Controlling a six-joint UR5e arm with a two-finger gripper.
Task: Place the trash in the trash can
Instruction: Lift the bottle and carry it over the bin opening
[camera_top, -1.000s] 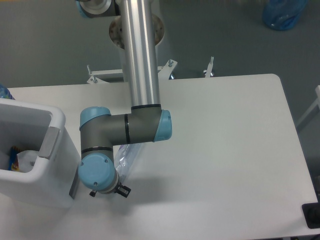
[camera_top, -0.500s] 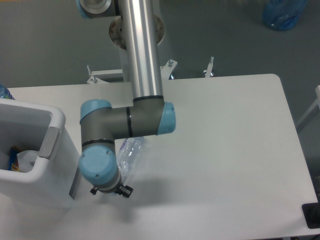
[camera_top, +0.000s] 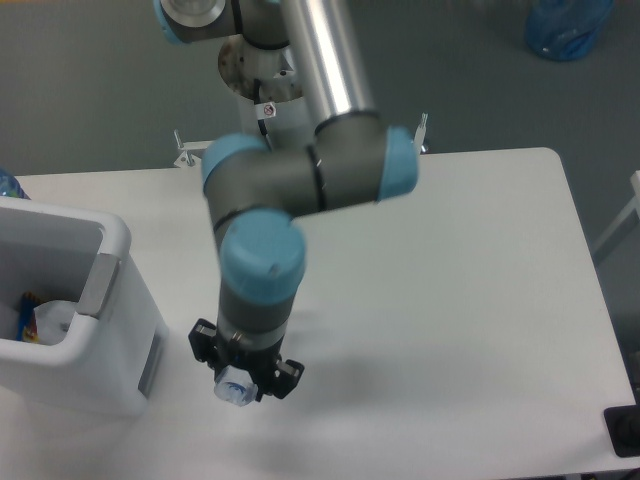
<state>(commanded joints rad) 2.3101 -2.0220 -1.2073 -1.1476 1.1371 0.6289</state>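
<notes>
- Arm (camera_top: 300, 180): grey segments with pale blue joint caps and a silver tube, reaching down from the top of the view over the middle-left of the table.
- Gripper (camera_top: 243, 378): black, pointing down from the wrist near the front edge of the table, just right of the bin. Its two dark fingers (camera_top: 203, 345) stand on either side of the bottle and appear clamped on it.
- Bottle (camera_top: 234, 389): clear plastic. Only one end shows, sticking out below the gripper body between the fingers; the rest is hidden under the wrist. It is held clear of the table.
- Bin (camera_top: 110, 300): large, white, boxy, with a rounded rim and a grey handle plate on the side wall facing the arm. It stands at the left edge of the table, close beside the gripper but not touching it. The bottle is outside it, to its right.
- Bin contents: something white with a small coloured wrapper (camera_top: 30, 318) lies in the bottom; what the white item is cannot be told.
- Table (camera_top: 470, 300): white, with rounded corners.
- Blue bag (camera_top: 568, 25): on the grey floor at the top right, well apart from the table.
</notes>
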